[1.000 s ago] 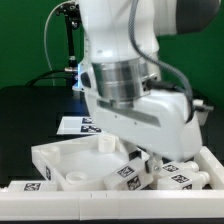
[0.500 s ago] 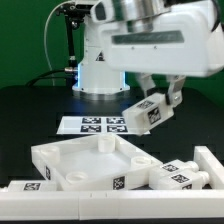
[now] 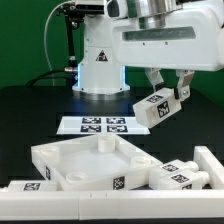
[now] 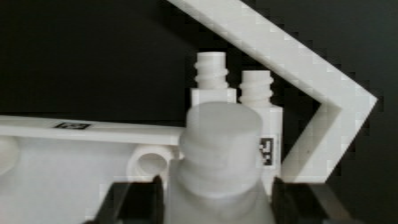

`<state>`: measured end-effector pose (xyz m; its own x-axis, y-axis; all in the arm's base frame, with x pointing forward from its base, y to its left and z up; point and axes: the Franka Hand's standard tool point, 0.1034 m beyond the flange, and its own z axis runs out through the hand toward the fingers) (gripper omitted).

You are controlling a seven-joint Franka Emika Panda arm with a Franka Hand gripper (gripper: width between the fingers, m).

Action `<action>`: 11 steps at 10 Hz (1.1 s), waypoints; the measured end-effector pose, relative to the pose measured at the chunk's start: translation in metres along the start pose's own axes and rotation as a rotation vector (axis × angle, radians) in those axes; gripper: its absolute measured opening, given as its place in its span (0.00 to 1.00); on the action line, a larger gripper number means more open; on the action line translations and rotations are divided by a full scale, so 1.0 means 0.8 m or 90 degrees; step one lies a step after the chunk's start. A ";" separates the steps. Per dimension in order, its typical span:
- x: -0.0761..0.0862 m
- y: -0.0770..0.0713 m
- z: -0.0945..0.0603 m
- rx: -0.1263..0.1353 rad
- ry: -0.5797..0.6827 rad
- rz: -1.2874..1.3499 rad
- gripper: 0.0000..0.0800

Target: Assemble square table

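The white square tabletop (image 3: 85,165) lies on the black table, rim up, with round corner sockets. My gripper (image 3: 166,92) is shut on a chunky white tagged leg (image 3: 157,107) and holds it tilted in the air above the tabletop's right side. In the wrist view the leg (image 4: 228,150) fills the space between my black fingers (image 4: 134,198). Other white legs (image 3: 175,176) lie at the tabletop's right; two threaded leg ends (image 4: 233,80) show in the wrist view.
The marker board (image 3: 100,125) lies flat behind the tabletop. A long white bar (image 3: 60,192) runs along the front edge, and a white bar (image 3: 212,165) stands at the exterior view's right. The robot base (image 3: 98,60) is behind.
My gripper has risen from the pile of legs beside the tabletop with one leg held, then moved a little toward the exterior view's right and upward.
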<state>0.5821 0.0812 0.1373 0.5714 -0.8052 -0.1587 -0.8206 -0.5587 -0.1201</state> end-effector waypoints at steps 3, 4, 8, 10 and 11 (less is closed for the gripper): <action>-0.054 0.063 0.010 -0.037 0.006 -0.139 0.36; -0.045 0.075 0.010 -0.025 0.021 -0.138 0.36; -0.044 0.080 0.014 -0.028 0.021 -0.159 0.36; -0.021 0.150 0.018 -0.037 0.028 -0.253 0.36; 0.001 0.185 0.018 -0.041 0.038 -0.300 0.36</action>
<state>0.4613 0.0012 0.1054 0.8812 -0.4706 -0.0444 -0.4726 -0.8751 -0.1039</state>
